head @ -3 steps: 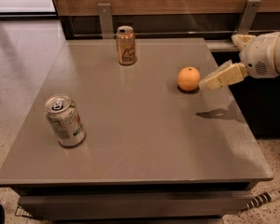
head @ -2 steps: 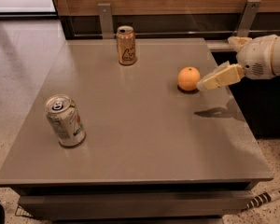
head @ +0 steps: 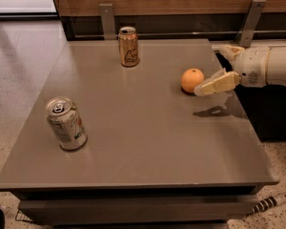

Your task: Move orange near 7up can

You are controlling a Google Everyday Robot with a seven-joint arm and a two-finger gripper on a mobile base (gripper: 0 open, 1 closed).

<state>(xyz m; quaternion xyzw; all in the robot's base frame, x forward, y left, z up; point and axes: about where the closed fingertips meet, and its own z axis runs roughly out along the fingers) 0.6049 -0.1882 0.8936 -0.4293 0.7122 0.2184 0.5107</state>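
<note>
The orange (head: 192, 79) sits on the grey table (head: 148, 137) at the right middle. The 7up can (head: 66, 123), silvery-white with green and red markings, stands near the front left corner, far from the orange. My gripper (head: 210, 71) reaches in from the right edge, low over the table, and is open and empty. Its lower tan finger (head: 217, 84) points at the orange, with the tip just beside the fruit's right side. The upper finger (head: 231, 51) stands farther back.
A tan-gold can (head: 128, 46) stands at the back middle of the table. A wooden wall with two metal brackets (head: 107, 20) runs behind the table. The table's right edge is under my arm. A striped cable (head: 269, 203) lies on the floor at the front right.
My gripper has moved slightly left and down, bringing the lower fingertip closer to the orange. The orange and both cans have not moved.
</note>
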